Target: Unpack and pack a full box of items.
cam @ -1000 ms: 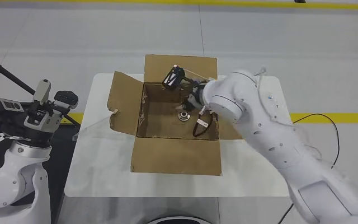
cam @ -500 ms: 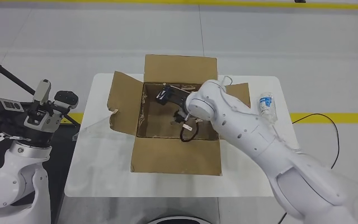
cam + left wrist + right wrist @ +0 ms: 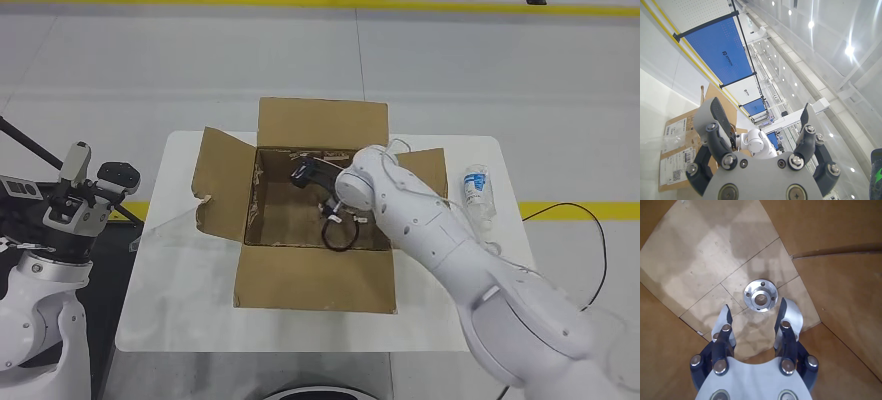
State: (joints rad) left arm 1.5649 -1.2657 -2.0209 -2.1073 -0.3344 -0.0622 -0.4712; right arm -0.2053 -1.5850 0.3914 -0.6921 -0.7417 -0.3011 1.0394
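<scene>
The right jaws stand open, their two fingers (image 3: 783,308) spread wide and gripping nothing, poised over the floor of the cardboard box (image 3: 315,278). Just beyond the fingertips, in line with the gap between them and not touching either one, a metal flange (image 3: 760,298) lies flat on the brown floor. Its raised hub faces up and small holes show around its rim. The box walls rise all round the right wrist. In the top view the right arm (image 3: 420,230) comes in from the lower right of the frame, bends over the box's right-hand flap and dips its wrist into the opening near the middle of the picture. A black cable loop (image 3: 338,235) hangs at the wrist. The box stands in the centre of the white bench (image 3: 180,300) with all its flaps folded outward. A small clear bottle with a blue label (image 3: 477,190) lies on the bench at the right of the frame, outside the box and just beside its right flap. The left jaws are open too, holding nothing, and point up toward the ceiling lights. The left arm (image 3: 60,215) sits at the far left of the frame, off the bench and well apart from the box.
</scene>
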